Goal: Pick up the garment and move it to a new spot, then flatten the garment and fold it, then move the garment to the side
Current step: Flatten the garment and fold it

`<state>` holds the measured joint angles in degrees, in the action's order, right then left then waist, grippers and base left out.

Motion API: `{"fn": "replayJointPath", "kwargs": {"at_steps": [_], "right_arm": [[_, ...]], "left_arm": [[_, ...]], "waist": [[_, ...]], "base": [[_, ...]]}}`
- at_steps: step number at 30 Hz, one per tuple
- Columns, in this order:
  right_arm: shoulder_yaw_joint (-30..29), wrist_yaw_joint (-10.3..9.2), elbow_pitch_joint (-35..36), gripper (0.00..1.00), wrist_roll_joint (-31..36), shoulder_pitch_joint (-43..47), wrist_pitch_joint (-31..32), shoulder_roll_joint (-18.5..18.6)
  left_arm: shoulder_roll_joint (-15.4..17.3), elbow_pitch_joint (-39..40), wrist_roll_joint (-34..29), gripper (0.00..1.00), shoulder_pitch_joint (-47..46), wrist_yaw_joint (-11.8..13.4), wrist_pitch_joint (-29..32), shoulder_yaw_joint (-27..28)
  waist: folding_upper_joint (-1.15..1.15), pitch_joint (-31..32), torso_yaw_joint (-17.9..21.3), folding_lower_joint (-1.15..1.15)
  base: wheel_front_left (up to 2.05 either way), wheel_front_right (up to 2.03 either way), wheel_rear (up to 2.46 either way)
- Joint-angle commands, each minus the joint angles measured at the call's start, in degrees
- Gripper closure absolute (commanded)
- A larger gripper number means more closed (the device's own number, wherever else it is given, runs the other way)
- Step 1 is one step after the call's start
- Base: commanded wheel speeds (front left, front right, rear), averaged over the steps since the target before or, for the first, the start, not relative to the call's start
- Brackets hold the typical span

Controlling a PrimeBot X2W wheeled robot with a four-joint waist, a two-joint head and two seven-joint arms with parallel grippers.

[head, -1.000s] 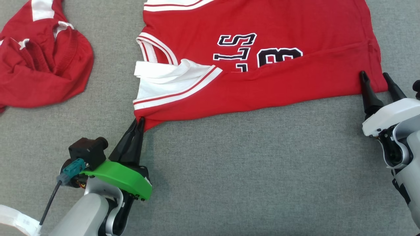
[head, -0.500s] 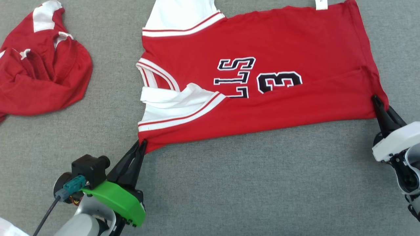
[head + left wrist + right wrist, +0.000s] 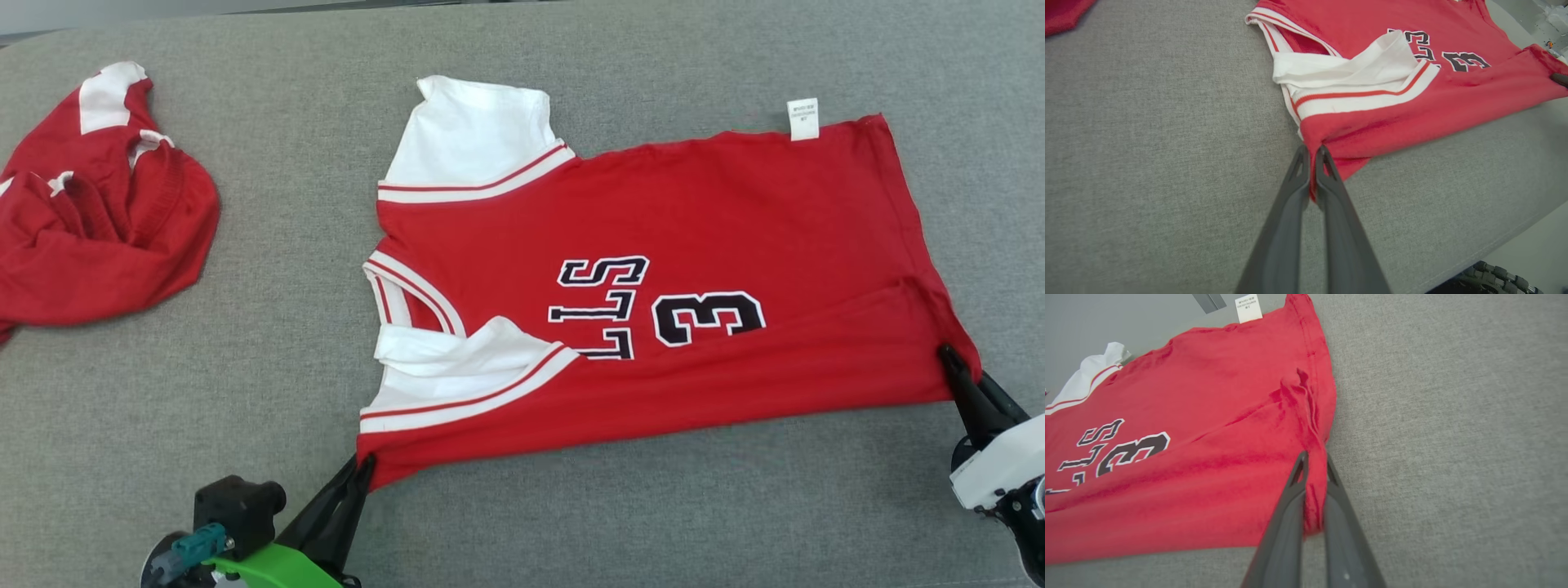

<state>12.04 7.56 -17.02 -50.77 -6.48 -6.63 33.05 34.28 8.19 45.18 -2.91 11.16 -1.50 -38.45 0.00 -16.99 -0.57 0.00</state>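
step: folding | red jersey [image 3: 718, 212] is lying flat on the grey surface [image 3: 571, 506] | left gripper [image 3: 362, 469] is pinching its near shoulder corner, closed | right gripper [image 3: 949, 359] is pinching its near hem corner, closed | advice: moving both corners together, evenly, for a straight fold

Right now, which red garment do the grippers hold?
The flat jersey with the number 3, pinched at its near corners by left gripper and right gripper. The other garment lies crumpled, untouched.

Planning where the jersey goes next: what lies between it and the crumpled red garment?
The stretch is bare: the head view shows plain grey fabric surface between the jersey and the crumpled red garment.
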Motion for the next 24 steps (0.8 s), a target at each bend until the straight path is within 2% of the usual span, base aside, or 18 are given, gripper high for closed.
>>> {"fn": "replayJointPath", "kwargs": {"at_steps": [1, 7, 8, 9, 10, 11, 12, 15, 16, 17, 18, 21, 24], "right_arm": [[-0.74, -0.15, 0.31, 1.0, 0.49, 1.14, 0.48, 0.05], [-1.94, -0.15, 1.02, 1.0, 1.86, 3.02, 2.25, -0.68], [-2.06, -0.15, 1.2, 0.98, 2.22, 3.16, 2.45, -0.86], [-2.18, -0.15, 1.3, 0.85, 2.37, 3.33, 2.44, -1.05], [-2.29, -0.15, 1.42, 0.58, 2.63, 3.55, 2.7, -1.24], [-2.37, -0.15, 1.51, 0.4, 2.82, 3.7, 2.92, -1.37], [-2.62, -0.15, 1.62, 0.0, 3.11, 3.79, 2.98, -1.45], [-3.44, -0.13, 1.8, 0.0, 4.55, 3.77, 2.83, -1.28], [-3.73, -0.12, 2.03, 0.0, 5.11, 3.83, 2.9, -1.28], [-3.98, -0.12, 2.2, 0.0, 5.6, 3.92, 3.1, -1.23], [-4.52, -0.13, 2.43, 0.0, 6.13, 3.99, 3.13, -1.14], [-6.58, -0.13, 3.32, 0.0, 8.27, 3.79, 2.21, -1.01], [-8.24, -0.12, 4.45, 0.0, 11.61, 2.8, 0.84, -2.52]], "left_arm": [[0.61, 0.2, -0.11, 1.0, 1.18, 0.84, 0.37, -0.05], [-0.28, -1.48, -0.23, 1.0, 1.59, 1.32, -0.12, -0.41], [-0.71, -1.68, -0.04, 1.0, 1.5, 1.31, -0.17, -0.61], [-0.91, -1.88, 0.0, 1.0, 1.42, 1.33, -0.19, -0.71], [-0.95, -2.48, -0.22, 1.0, 1.19, 1.08, -0.19, -0.94], [-1.12, -2.93, -0.44, 1.0, 0.96, 0.85, -0.16, -1.1], [-1.44, -3.44, -0.6, 1.0, 0.63, 0.67, -0.28, -1.26], [-2.21, -4.22, -0.65, 1.0, -0.16, 0.64, 0.04, -1.73], [-2.5, -4.35, 0.03, 0.51, -0.13, 0.37, 0.49, -1.97], [-2.58, -4.35, 0.37, 0.14, -0.14, 0.26, 0.83, -2.05], [-2.54, -4.22, 0.47, 0.0, -0.2, 0.29, 0.96, -2.0], [-2.33, -3.08, 1.6, 0.0, 0.19, 0.72, 1.12, -1.21], [-2.05, -0.09, 3.6, 0.0, -0.23, 0.98, 0.26, 1.19]], "waist": [[0.0, 0.4, 0.27, 0.0], [0.0, 1.13, 0.43, 0.0], [0.0, 1.23, 0.44, 0.0], [0.0, 1.3, 0.45, 0.0], [0.0, 1.33, 0.47, 0.0], [0.0, 1.36, 0.48, 0.0], [0.0, 1.39, 0.51, 0.0], [0.0, 1.49, 0.56, 0.0], [0.0, 1.56, 0.59, 0.0], [0.0, 1.62, 0.6, 0.0], [0.0, 1.71, 0.63, 0.0], [0.0, 1.84, 0.71, 0.0], [0.0, 1.99, 0.8, 0.0]], "base": [[0.0, 0.0, 0.0], [0.0, 0.0, 0.0], [0.0, 0.0, 0.0], [0.0, 0.0, 0.0], [0.0, 0.0, 0.0], [0.0, 0.0, 0.0], [0.0, 0.0, 0.0], [0.0, 0.0, 0.0], [0.0, 0.0, 0.0], [0.0, 0.0, 0.0], [0.0, 0.0, 0.0], [0.0, 0.0, 0.0], [0.0, 0.0, 0.0]]}}
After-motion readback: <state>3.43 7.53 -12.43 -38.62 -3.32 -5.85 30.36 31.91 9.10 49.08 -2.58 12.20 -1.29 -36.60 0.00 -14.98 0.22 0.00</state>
